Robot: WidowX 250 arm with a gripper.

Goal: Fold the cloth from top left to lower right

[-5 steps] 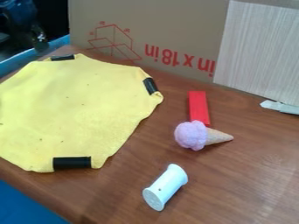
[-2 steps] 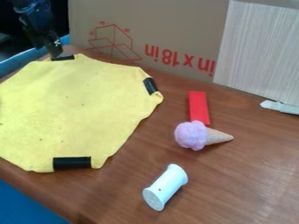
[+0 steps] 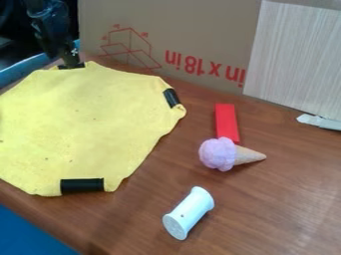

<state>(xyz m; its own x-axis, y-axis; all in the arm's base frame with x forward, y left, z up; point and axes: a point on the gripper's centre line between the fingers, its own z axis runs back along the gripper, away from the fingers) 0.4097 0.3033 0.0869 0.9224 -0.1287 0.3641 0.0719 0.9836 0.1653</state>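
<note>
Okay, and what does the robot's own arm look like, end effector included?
The arm is black with a faint bluish sheen, built of chunky, angular segments. It narrows to a dark end effector with small whitish flecks on it. I can't make out any cables.

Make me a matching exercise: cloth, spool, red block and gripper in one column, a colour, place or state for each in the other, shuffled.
Things
1. Cloth
2. Spool
3. Block
4. Gripper

Descriptions
A. Red, next to the toy ice cream
B. At the upper-left black strip
C. Yellow, spread out
D. White, lying on its side

Pairs: 1-C, 2-D, 3-A, 4-B
</note>
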